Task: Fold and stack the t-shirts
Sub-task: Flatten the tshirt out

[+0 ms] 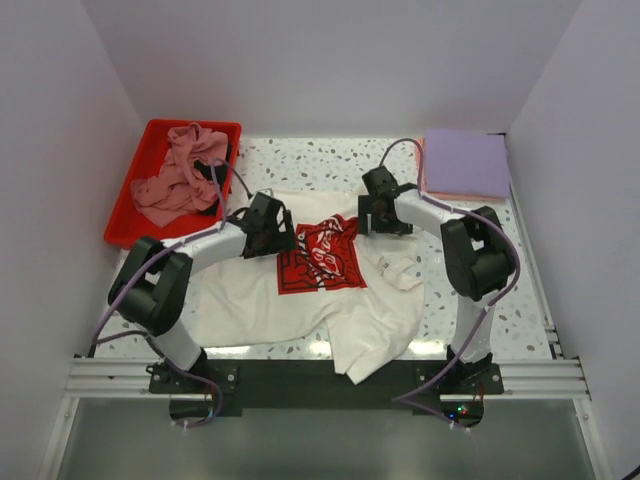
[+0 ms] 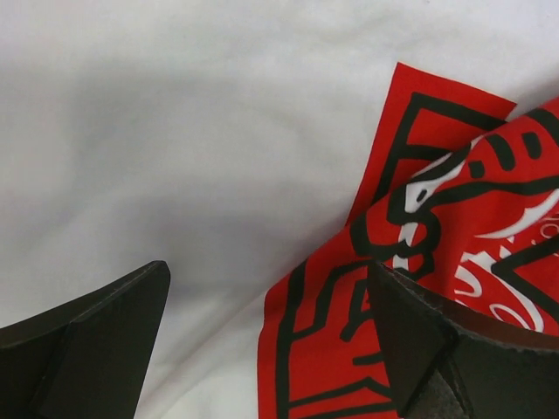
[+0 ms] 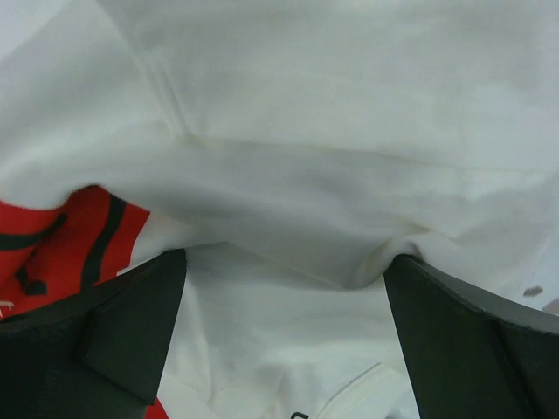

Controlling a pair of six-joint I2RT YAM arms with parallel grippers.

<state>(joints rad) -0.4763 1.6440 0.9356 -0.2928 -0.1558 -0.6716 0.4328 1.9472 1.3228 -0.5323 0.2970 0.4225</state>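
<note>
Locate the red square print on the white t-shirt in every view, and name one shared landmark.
Top external: red print, centre of the picture.
Left wrist: print fills the right half, creased.
Right wrist: print is a small patch, lower left corner.
Shared landmark: the white t-shirt around it.

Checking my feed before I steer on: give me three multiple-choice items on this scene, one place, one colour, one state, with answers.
1. Where on the table does the folded lavender t-shirt lie? A. centre B. far right corner C. near left corner
2. What colour is the crumpled t-shirt in the red tray? A. green B. yellow C. dusty pink
3. How do the left gripper and right gripper stand? A. both open over the white t-shirt B. both shut on it C. one shut, one open
Answers: 1 B, the top view shows it there. 2 C, pink cloth lies heaped there. 3 A, each wrist view shows jaws apart over white cloth.
</note>
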